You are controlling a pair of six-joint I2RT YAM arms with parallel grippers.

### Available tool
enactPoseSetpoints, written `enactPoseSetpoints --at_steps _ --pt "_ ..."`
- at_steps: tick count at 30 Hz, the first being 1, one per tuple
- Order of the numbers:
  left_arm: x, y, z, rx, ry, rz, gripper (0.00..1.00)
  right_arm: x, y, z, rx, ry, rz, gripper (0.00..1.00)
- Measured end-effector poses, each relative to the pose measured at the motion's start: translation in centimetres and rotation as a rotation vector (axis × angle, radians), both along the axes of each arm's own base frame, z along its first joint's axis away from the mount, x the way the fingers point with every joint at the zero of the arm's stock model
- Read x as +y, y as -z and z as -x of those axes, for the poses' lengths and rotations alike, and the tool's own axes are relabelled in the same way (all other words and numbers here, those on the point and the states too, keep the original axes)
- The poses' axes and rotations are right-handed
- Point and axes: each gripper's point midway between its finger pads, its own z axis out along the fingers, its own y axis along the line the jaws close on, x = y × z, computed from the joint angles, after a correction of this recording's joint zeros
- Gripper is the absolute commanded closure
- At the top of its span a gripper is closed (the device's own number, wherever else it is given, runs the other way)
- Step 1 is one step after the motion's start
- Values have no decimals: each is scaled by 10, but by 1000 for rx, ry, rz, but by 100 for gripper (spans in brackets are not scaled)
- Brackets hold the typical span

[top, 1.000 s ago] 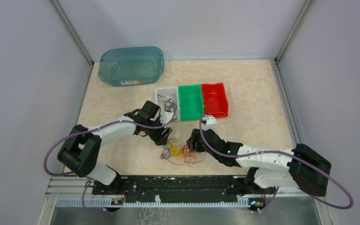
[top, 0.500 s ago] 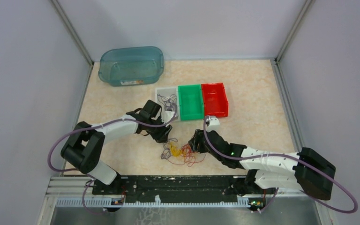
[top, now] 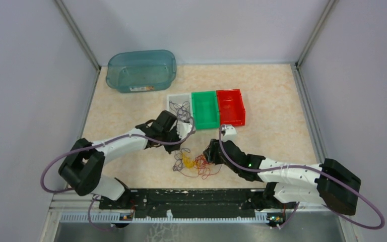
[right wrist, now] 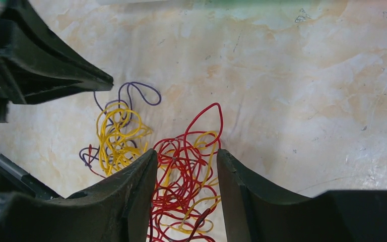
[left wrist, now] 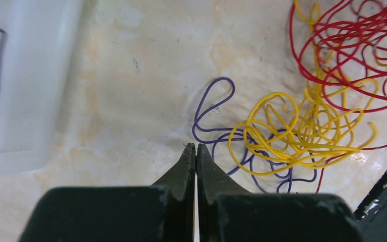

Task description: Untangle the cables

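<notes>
Overhead, both arms reach low over the marbled beige bench (top: 282, 101). At its far-left corner sits a translucent teal plastic tub (top: 141, 70), label unreadable. A small white plastic bin (top: 173, 98) holds purple wire (top: 182, 108). The left hand (left wrist: 196, 147) is pinched closed and empty. The right hand (right wrist: 186, 154) is spread wide over the curly purple, yellow and red cables (top: 194, 164) by the middle of the near edge.

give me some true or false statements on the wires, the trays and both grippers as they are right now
1. The left gripper is shut with no wire between its fingers. True.
2. The right gripper is shut on the red wire. False: its jaws stand open, with the red wire lying between them.
3. The yellow wire is tangled with a purple wire. True.
4. The green tray holds wire. False: it looks empty; the white tray beside it holds a dark wire clump.
5. The tub stands at the back left of the table. True.
</notes>
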Motion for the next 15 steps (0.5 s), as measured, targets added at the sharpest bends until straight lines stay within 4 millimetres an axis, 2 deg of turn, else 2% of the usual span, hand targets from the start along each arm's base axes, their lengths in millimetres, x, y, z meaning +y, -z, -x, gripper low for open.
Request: enactPoseSetpoints --at_steps 2,5,10,13,15 --pt "-2 -15 -3 -60 27 6 100 0 -1 0 -1 0 -3 58" --pt "-6 -55 -17 -168 55 28 100 1 -1 0 -3 0 -5 65" --pt "-18 -151 -39 -369 95 116 100 -2 8 1 8 5 -2 77" --pt "-18 -197 -41 -445 112 150 100 -9 22 6 30 10 23 82" --pt "-17 -218 -38 -473 120 168 100 -15 33 9 47 14 42 84"
